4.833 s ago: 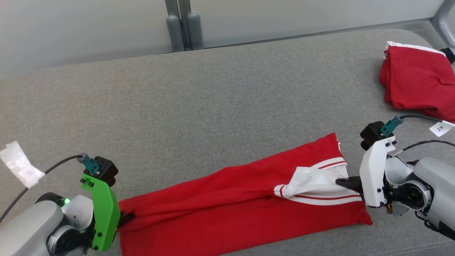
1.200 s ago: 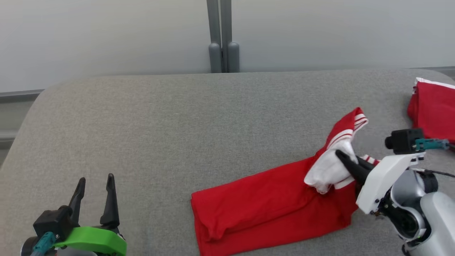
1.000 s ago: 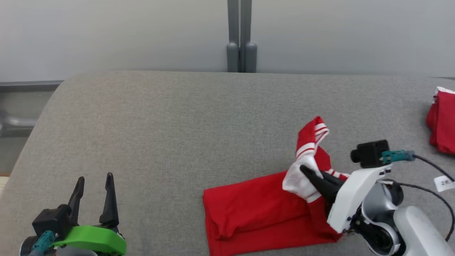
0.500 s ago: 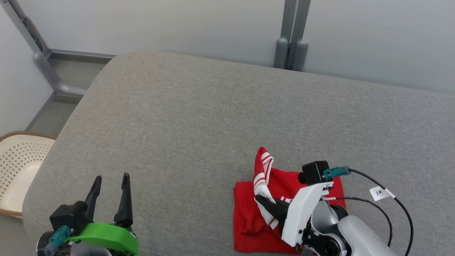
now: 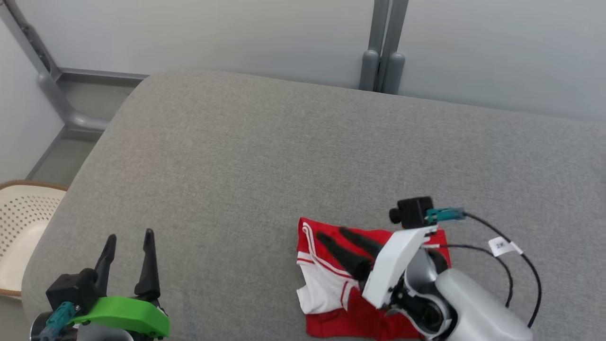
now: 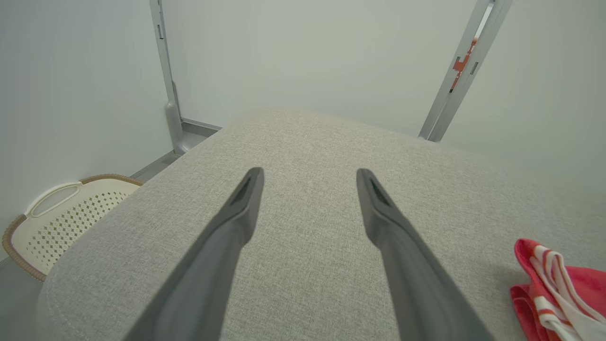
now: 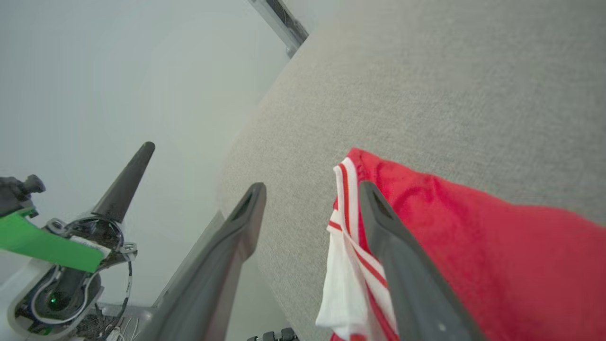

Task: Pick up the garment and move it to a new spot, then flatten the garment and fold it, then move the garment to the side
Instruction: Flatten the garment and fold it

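The garment [image 5: 326, 284] is red with a white, red-striped end and lies folded into a small bundle at the front right of the grey cushion [image 5: 284, 151]. My right gripper [image 5: 334, 233] hovers just over its top edge, open, nothing between its fingers. In the right wrist view the right gripper [image 7: 312, 187] spans the garment's [image 7: 473, 246] striped corner. My left gripper [image 5: 130, 237] stands open and empty at the lower left, well apart from the cloth. The left wrist view has the left gripper [image 6: 310, 173] over bare cushion, the garment [image 6: 558, 284] at far right.
A cream perforated basket [image 5: 23, 227] sits on the floor past the cushion's left edge. Grey metal posts [image 5: 383, 47] rise behind the cushion against the pale wall. A black cable with a white tag [image 5: 499, 246] trails from my right wrist.
My right gripper has opened and let go of the white striped end, which now lies on the folded red cloth. The head camera has turned a lot.
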Controlling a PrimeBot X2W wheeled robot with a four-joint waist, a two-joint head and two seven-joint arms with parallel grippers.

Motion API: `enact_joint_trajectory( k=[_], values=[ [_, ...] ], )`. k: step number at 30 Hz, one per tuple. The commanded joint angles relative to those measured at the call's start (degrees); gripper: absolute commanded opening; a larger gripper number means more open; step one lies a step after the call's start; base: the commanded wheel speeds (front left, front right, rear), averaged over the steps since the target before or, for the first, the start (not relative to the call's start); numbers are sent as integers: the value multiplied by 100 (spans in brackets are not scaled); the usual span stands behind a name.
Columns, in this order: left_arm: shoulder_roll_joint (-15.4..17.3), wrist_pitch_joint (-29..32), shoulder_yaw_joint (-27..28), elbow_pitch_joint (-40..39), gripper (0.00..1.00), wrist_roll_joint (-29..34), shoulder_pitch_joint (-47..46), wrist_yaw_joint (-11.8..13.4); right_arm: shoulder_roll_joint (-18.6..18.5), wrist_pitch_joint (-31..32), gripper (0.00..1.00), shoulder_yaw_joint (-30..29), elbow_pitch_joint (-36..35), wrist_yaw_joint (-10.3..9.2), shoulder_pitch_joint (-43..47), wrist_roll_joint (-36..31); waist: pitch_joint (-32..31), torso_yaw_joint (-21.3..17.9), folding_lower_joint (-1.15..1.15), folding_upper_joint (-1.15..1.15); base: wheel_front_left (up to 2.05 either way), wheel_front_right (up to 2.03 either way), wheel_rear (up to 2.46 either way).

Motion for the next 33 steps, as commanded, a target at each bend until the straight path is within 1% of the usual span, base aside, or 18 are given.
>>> enact_joint_trajectory(
  k=[1, 3, 7, 10, 12, 15, 17, 19, 22, 23, 25, 26, 30, 33],
  values=[
    [61, -39, 45, -32, 100, -20, 87, 43, -203, -179, 100, -28, -147, 0, -96, 103, -124, -187, 0, 0, 0, 0, 0],
    [106, -46, 116, -100, 100, -48, 142, 86, -399, -457, 100, -123, -404, 0, -199, 260, -180, -287, 0, 0, 0, 0, 0],
    [161, -59, 200, -233, 100, -63, 248, 161, -1034, -934, 100, -527, -606, 0, -307, 260, -243, -434, 0, 0, 0, 0, 0],
    [186, -60, 233, -352, 100, -68, 317, 208, -1497, -1185, 100, -869, -447, 0, -234, 53, -266, -478, 0, 0, 0, 0, 0],
    [185, -75, 250, -408, 100, -61, 343, 223, -1743, -1371, 100, -1088, -280, 0, -98, -161, -281, -474, 0, 0, 0, 0, 0],
    [168, -121, 257, -518, 100, -7, 383, 207, -1926, -1876, 100, -1489, -129, 0, 112, -503, -304, -477, 0, 0, 0, 0, 0],
    [152, -138, 258, -549, 100, 13, 416, 180, -1880, -2192, 100, -1669, -118, 0, 291, -634, -324, -509, 0, 0, 0, 0, 0],
    [133, -174, 278, -571, 100, 49, 446, 162, -1913, -2557, 100, -1838, -135, 0, 458, -915, -341, -575, 0, 0, 0, 0, 0],
    [100, -196, 306, -592, 100, 167, 492, 127, -1781, -2822, 100, -2054, -222, 1, 714, -1224, -362, -716, 0, 0, 0, 0, 0],
    [90, -204, 320, -601, 100, 222, 512, 115, -1780, -2863, 100, -2115, -257, 0, 789, -1376, -367, -760, 0, 0, 0, 0, 0],
    [42, -221, 356, -631, 100, 309, 541, 70, -1662, -2906, 100, -2189, -342, 0, 968, -1633, -375, -860, 0, 0, 0, 0, 0],
    [57, -217, 387, -689, 100, 507, 528, 32, -1606, -2913, 100, -2274, -450, 0, 1038, -1804, -373, -911, 0, 0, 0, 0, 0],
    [-178, -216, 595, -707, 100, 865, 681, -87, -1319, -2904, 100, -2457, -726, 0, 1356, -2214, -397, -1075, 0, 0, 0, 0, 0],
    [-334, -213, 754, -618, 100, 1012, 809, -205, -1157, -2906, 100, -2385, -828, 0, 1466, -2358, -463, -1192, 0, 0, 0, 0, 0]
  ],
)
